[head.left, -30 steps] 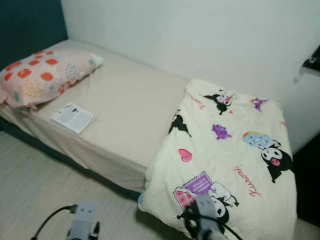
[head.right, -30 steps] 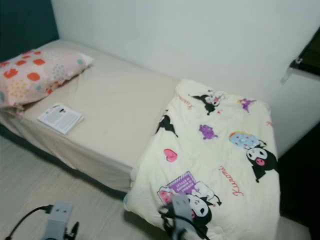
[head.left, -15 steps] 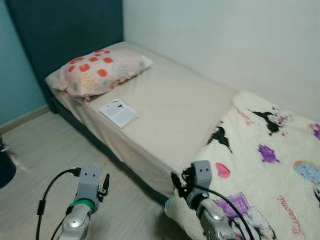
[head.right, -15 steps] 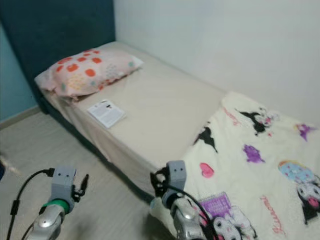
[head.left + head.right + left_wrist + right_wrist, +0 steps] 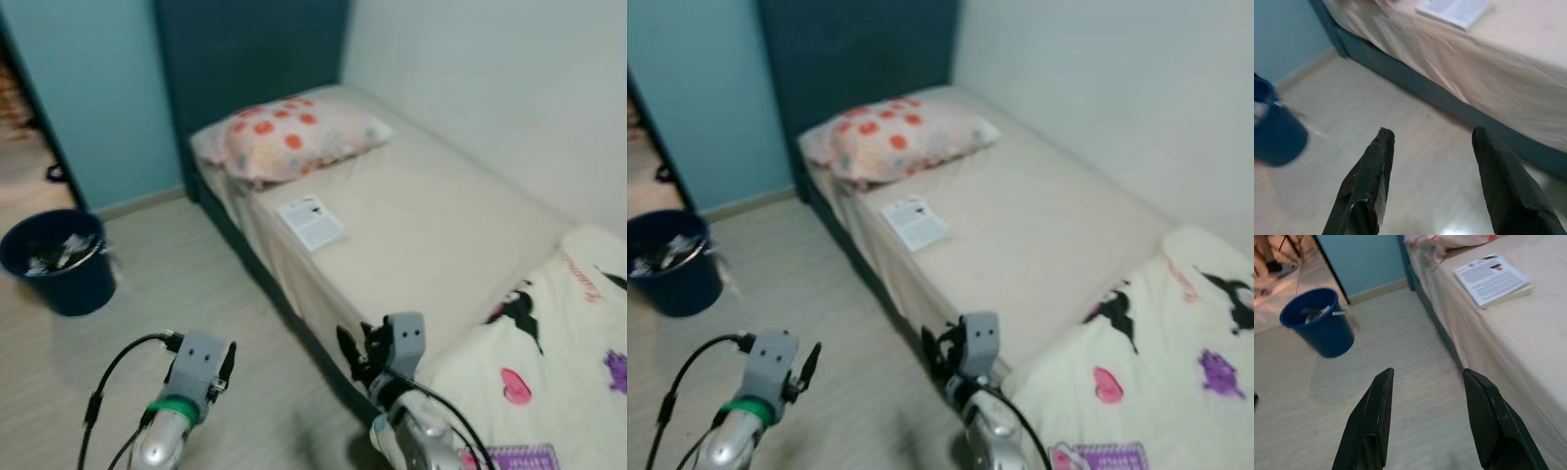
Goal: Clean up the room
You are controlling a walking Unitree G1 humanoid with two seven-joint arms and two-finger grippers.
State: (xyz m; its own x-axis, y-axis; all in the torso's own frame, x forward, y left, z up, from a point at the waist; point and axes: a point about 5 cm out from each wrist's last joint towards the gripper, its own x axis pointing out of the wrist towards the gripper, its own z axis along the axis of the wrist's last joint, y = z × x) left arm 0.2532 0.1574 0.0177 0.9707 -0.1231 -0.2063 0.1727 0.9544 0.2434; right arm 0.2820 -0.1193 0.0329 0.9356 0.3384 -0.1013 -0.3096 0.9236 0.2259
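Booklet (image 5: 311, 222) lies on bed (image 5: 431, 215); bin (image 5: 57, 262) on floor (image 5: 118, 333).

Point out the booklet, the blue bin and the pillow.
booklet (image 5: 311, 221), left eye view, middle of its open page
bin (image 5: 1327, 335), right wrist view, its outer wall
pillow (image 5: 896, 138), right eye view, middle of its top

Matt cloth sheet (image 5: 431, 220), paper booklet (image 5: 311, 221), glossy plastic bucket (image 5: 1320, 323), pale wood-look floor (image 5: 1400, 362).
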